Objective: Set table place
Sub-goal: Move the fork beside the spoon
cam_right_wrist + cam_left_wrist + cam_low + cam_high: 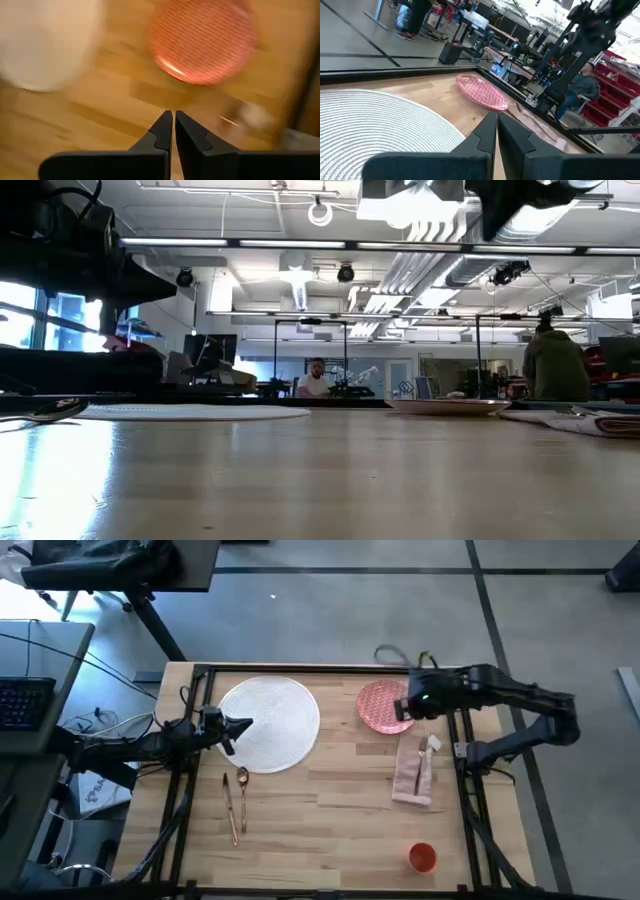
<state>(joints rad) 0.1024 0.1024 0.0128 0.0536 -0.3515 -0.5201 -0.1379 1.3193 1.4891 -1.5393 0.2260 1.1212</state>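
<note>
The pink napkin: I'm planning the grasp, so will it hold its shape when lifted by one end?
Probably not. The pink napkin lies flat with soft folds on the table, so it would likely droop. The small item resting on it may slide off. Pushed, it would probably bunch rather than slide.

Bare table [330, 800] runs open through the frame's centre, between the cutlery [235, 802] at lower left and the napkin [414, 775] at right; the orange cup [422, 857] blocks the lower right corner.
</note>
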